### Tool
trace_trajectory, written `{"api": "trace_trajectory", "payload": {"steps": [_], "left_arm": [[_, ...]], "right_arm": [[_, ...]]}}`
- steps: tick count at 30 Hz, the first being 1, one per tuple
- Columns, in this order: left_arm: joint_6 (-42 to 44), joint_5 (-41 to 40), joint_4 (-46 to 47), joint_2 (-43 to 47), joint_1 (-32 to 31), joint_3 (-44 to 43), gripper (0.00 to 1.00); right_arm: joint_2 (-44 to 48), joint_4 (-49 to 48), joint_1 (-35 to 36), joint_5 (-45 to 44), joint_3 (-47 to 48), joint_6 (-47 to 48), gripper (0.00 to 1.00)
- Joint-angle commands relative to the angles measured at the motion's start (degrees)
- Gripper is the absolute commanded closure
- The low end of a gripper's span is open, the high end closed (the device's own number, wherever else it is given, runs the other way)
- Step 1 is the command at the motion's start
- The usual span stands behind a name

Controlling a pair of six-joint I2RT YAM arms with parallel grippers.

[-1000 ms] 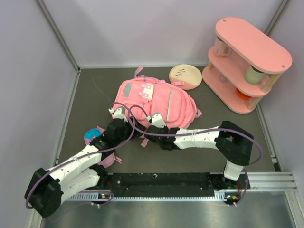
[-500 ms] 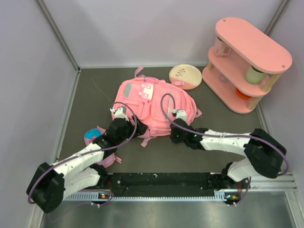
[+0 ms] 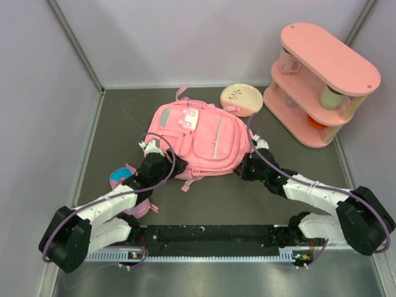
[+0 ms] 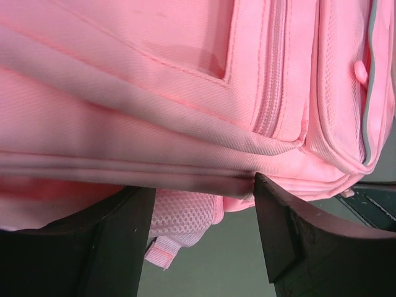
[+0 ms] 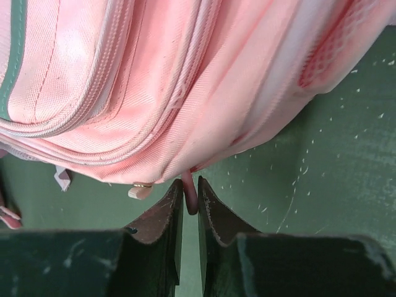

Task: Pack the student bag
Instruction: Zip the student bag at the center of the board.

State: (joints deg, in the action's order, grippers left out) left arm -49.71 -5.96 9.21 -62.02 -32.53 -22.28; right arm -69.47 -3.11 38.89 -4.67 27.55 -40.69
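No lettering, brand or number is legible in any view. The white-and-mint patch (image 3: 190,119) on the student bag (image 3: 207,145) is too small to read, and the cream plate (image 3: 241,99) carries only a sprig drawing.

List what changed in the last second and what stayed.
The right gripper swung from the near edge of the student bag round to its right side, where it is shut on a thin pink pull tab. The bag's front, partly covered by that arm before, now shows more fully. The left gripper stays open at the near left edge; the plate and shelf have not moved.
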Motion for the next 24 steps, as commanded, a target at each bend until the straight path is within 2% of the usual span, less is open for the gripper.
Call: {"api": "trace_trajectory", "payload": {"steps": [1,6,10,13,16,20,22,24], "left_arm": [[1.89,-4.86,-4.36,4.01,5.11,1.89,0.3],[4.62,-0.2,-5.26,6.38,8.62,1.37,0.29],[7.43,-1.87,-11.23,7.52,9.68,-1.01,0.25],[7.79,2.78,-10.88,10.67,10.83,-1.09,0.21],[6.3,11.04,-11.5,14.71,10.48,-1.01,0.19],[1.91,11.94,-11.06,20.26,6.1,1.18,0.16],[-1.6,9.31,-11.23,22.37,3.72,2.76,0.15],[-6.15,6.58,-11.15,23.43,-1.37,3.91,0.14]], "right_arm": [[3.2,-3.12,-3.82,2.99,-1.79,1.31,1.0],[5.05,-5.23,-3.91,4.4,-3.38,1.93,1.0],[5.14,-8.92,-3.91,12.47,-5.05,1.4,1.0],[6.27,-12.6,-3.83,16.7,-8.73,-1.14,1.0],[8.47,-11.31,-3.39,16.18,-11.2,-1.59,1.0],[10.41,-10.42,-3.21,15.21,-12.52,-0.8,1.0],[10.58,-10.33,-2.34,14.95,-12.52,-0.8,1.0],[10.5,-10.68,-1.81,14.34,-12.61,-0.88,1.0]]}}
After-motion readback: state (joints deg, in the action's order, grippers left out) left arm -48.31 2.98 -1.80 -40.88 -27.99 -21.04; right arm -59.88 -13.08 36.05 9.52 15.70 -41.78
